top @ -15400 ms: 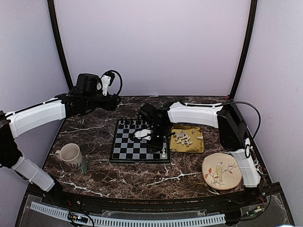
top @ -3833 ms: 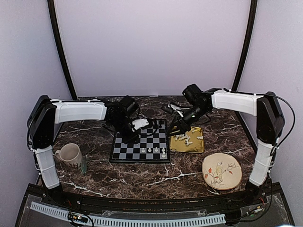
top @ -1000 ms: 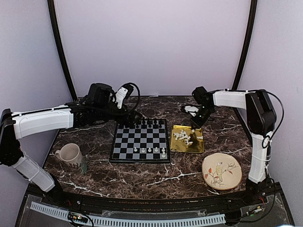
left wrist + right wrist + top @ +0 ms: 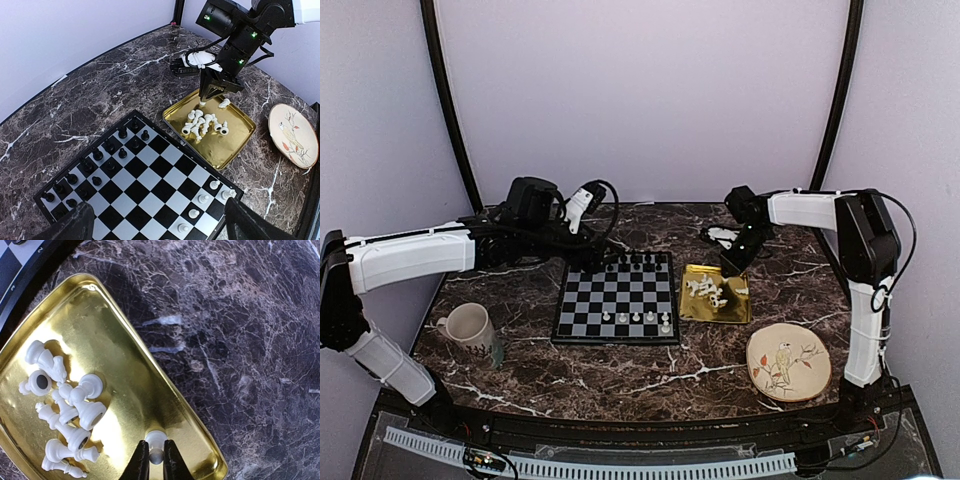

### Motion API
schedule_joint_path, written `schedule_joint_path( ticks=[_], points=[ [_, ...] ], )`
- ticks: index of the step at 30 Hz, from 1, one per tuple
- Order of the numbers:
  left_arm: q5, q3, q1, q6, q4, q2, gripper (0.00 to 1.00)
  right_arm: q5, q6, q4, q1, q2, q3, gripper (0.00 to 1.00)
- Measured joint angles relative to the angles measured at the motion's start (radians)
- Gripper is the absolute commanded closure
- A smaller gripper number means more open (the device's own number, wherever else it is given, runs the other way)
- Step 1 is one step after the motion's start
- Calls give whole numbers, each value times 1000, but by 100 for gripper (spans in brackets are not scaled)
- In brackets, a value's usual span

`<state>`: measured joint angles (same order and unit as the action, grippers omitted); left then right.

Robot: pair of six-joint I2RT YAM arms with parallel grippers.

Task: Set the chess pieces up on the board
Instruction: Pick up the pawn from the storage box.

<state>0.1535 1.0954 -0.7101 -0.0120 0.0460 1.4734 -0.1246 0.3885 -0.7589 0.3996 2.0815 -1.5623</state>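
Observation:
The board (image 4: 590, 310) lies mid-table, with black chessmen (image 4: 630, 260) in its far rows and several white chess pieces (image 4: 635, 318) on its near right squares. More white chess pieces (image 4: 65, 405) lie heaped in a gold tray (image 4: 115, 355) to the board's right. My right gripper (image 4: 156, 460) reaches down into the tray's far right corner and is shut on a single white pawn (image 4: 156, 440), apart from the heap. My left gripper (image 4: 160, 230) hangs open over the board (image 4: 145, 185), with nothing between its fingers.
A cream mug (image 4: 468, 325) stands near the table's left edge. A round plate (image 4: 788, 362) painted with a bird lies at the near right, below the tray (image 4: 735, 310). The left arm stretches along the back left.
My right gripper's fingers have come together on the white pawn in the tray. The left arm has shifted and its gripper stays open.

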Motion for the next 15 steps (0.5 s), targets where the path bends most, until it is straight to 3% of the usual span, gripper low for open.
schedule_joint_path(
  ticks=[15],
  points=[
    [8, 0, 0, 0, 14, 5, 8, -12, -2, -6, 2, 11, -1, 95]
  ],
)
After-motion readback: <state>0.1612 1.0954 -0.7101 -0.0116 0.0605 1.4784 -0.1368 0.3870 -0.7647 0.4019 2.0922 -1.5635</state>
